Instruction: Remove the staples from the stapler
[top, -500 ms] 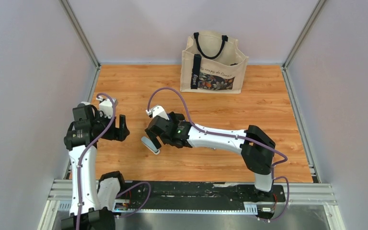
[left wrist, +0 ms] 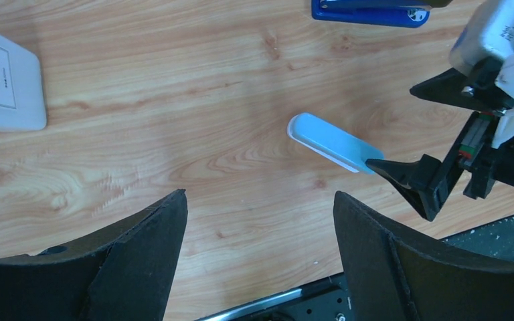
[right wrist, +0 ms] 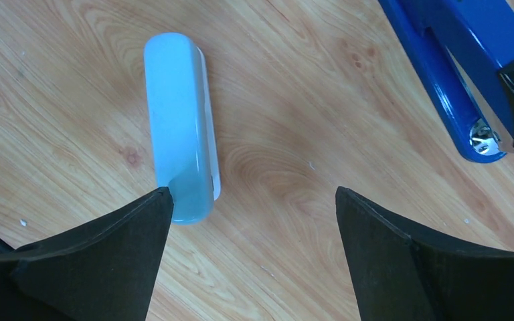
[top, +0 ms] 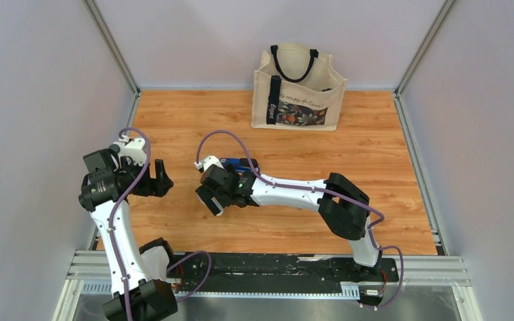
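The dark blue stapler (top: 238, 162) lies on the wooden table just behind my right wrist; it shows at the top edge of the left wrist view (left wrist: 371, 11) and at the upper right of the right wrist view (right wrist: 456, 63), its silvery front end visible. No staples show in any view. My right gripper (right wrist: 254, 190) is open over bare wood, well to the left of the stapler, its left finger beside a pale blue elongated object (right wrist: 177, 127). Farther left, my left gripper (left wrist: 260, 197) is also open, with nothing between its fingers.
The pale blue object (left wrist: 331, 142) lies between the two grippers. A white flat box (left wrist: 0, 73) lies at the left of the left wrist view. A canvas tote bag (top: 299, 90) stands at the back. Grey walls enclose the table; a black rail runs along the near edge.
The right gripper has shifted left and slightly nearer, uncovering the blue stapler behind its wrist. The left arm has shifted only slightly to the left. Both grippers stay open.
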Robot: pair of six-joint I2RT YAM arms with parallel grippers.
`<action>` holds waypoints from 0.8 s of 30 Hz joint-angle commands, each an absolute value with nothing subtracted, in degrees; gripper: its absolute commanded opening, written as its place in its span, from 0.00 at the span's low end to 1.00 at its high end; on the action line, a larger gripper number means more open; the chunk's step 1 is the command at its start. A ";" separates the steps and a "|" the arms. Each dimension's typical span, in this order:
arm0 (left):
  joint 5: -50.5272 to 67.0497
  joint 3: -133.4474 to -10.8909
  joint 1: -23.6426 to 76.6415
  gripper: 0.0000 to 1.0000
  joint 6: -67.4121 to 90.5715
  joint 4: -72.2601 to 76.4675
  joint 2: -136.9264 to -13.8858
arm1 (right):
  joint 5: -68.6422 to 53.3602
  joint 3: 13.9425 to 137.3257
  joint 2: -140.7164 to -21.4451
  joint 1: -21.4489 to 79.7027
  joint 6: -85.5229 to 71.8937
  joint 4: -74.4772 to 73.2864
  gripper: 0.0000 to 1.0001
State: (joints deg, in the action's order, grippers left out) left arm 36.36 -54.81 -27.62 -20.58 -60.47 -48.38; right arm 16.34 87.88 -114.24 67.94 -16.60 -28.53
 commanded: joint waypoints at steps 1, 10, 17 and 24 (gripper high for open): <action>38.59 -55.11 -28.39 0.88 -24.61 -61.35 -46.41 | 13.10 91.14 -115.92 67.85 -15.73 -27.51 0.95; 38.06 -54.49 -28.30 0.89 -25.84 -61.79 -45.44 | 8.44 93.61 -118.21 68.03 -15.73 -27.60 0.91; 38.32 -54.32 -28.30 0.89 -26.28 -61.61 -45.97 | 6.24 92.55 -119.27 68.20 -15.56 -27.07 0.75; 37.71 -53.88 -28.39 0.89 -27.51 -61.35 -45.26 | 4.83 94.92 -121.02 68.29 -15.73 -27.33 0.61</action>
